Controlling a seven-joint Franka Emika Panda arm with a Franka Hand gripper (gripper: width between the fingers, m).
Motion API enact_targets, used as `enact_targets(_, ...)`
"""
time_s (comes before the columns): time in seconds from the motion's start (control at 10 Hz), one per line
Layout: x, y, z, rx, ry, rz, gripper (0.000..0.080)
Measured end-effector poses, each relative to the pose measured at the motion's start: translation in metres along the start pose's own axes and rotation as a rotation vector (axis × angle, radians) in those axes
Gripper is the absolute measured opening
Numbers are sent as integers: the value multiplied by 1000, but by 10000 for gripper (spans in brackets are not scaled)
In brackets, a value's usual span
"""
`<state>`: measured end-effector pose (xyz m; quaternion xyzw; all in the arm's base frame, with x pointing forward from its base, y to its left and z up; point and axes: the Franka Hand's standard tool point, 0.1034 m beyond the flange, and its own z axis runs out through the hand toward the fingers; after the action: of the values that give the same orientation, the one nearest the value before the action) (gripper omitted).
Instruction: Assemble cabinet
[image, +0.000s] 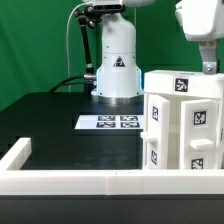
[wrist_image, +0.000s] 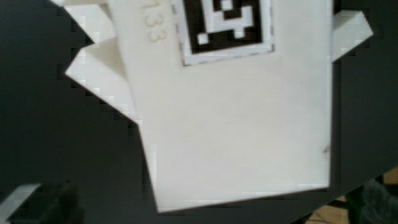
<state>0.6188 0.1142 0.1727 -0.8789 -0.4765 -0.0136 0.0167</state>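
Cabinet (image: 182, 125): white tagged box with two doors ajar, standing on the black surface (image: 60, 125) at the exterior view's right, near the border frame (image: 70, 180).
Claw (image: 208, 68): directly above the cabinet; fingertips cropped, but it is fully open.
Wrist view: a tagged white panel (wrist_image: 222, 110) fills the picture.
Marker board (image: 110, 122): flat, beside the cabinet.
Step in hand (judged): approaching or seating a cabinet part from above.
Next move needs: square alignment over the panel before gripping or pressing.
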Motion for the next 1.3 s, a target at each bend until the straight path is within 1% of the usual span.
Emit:
enact_targets(0.2, -7, -4, 8, 3, -5, -5, 796)
enact_targets(0.3, -12, -4, 12, 4, -7, 1, 796)
enact_targets(0.5, -19, -2, 18, -3, -4, 11, 796)
enact_targets(0.7, -21, -2, 20, -2, -6, 17, 796)
enact_targets(0.8, -21, -2, 21, -3, -5, 21, 685)
enact_targets(0.9, -22, -2, 21, -3, -6, 23, 556)
enact_targets(1.3, -24, 0, 21, -5, -4, 67, 561)
